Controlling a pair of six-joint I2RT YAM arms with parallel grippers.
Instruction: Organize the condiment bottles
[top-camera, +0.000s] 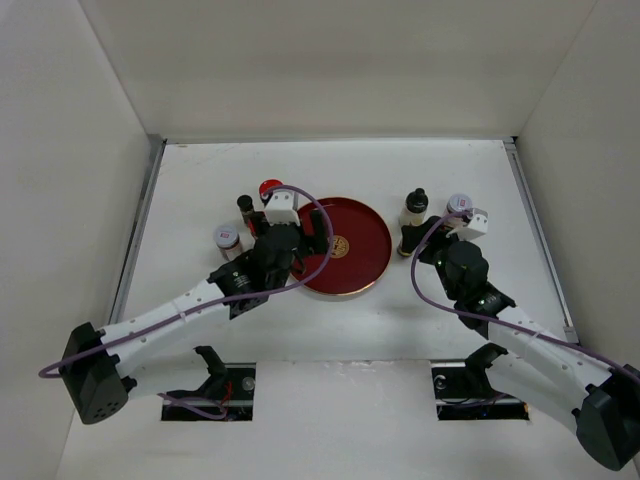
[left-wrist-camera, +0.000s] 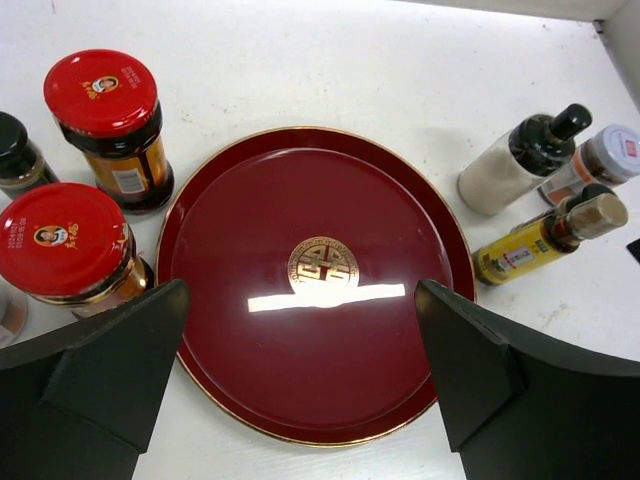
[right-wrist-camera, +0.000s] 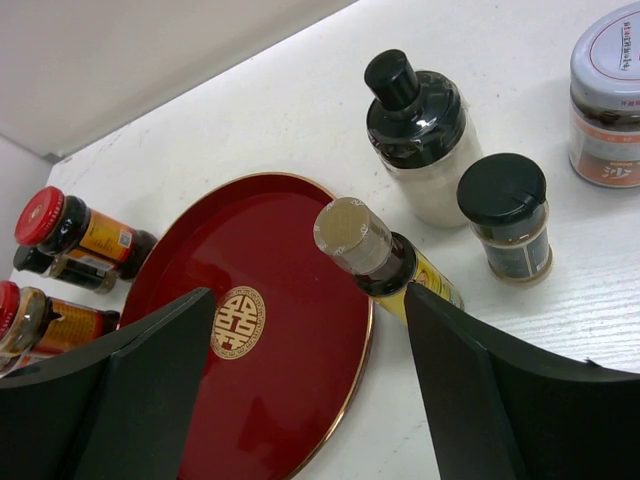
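The condiment bottles stand in two groups beside the round red tray (top-camera: 350, 275). Left of it are two red-capped jars (left-wrist-camera: 100, 95) (left-wrist-camera: 62, 240), a dark black-capped jar (left-wrist-camera: 12, 150) and a silver-capped jar (top-camera: 227, 237). Right of it are a pale bottle with a black cap (right-wrist-camera: 420, 130), a yellow-labelled bottle with a tan cap (right-wrist-camera: 370, 250), a small black-capped jar (right-wrist-camera: 505, 215) and a silver-capped jar (right-wrist-camera: 610, 100). My left gripper (left-wrist-camera: 300, 360) is open and empty over the tray's near left part. My right gripper (right-wrist-camera: 310, 380) is open, and the yellow-labelled bottle stands just inside its right finger (right-wrist-camera: 480, 380).
White walls close in the table on the left, back and right. A metal rail (top-camera: 140, 230) runs along the left edge and another (top-camera: 540, 240) along the right edge. The tray (left-wrist-camera: 320, 400) holds nothing.
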